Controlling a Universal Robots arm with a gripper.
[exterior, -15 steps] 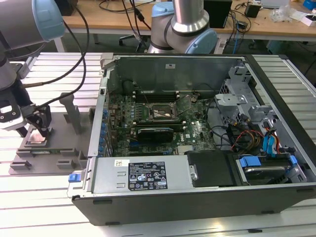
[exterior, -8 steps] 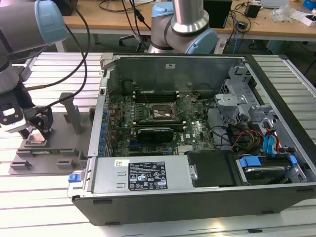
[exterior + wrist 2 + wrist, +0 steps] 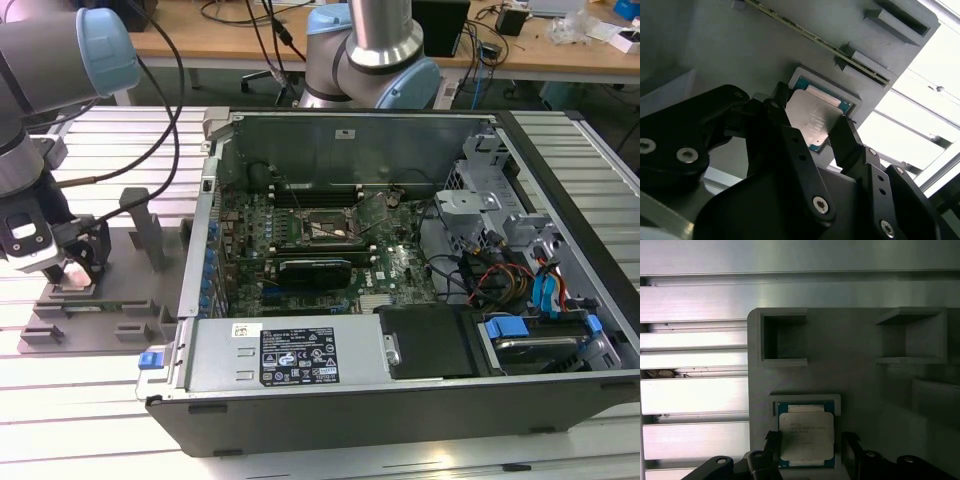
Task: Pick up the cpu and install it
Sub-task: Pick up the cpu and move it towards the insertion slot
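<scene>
Gripper fingers are looming closest in both wrist views, black, spread just wider than the cpu and flanking it on two opposite sides. Sliver of gap is showing between one finger and the cpu's edge in the first wrist view; nothing is being clamped. Cpu is lying flat, metal plate up, seated in a square recess of the grey tray. Tray is resting on the slatted aluminium table, toward the exterior view's left. Arm is reaching down over it there. Open computer case is sitting just beside the tray on the exterior view's right, its motherboard socket lying exposed, well apart from the cpu.
</scene>
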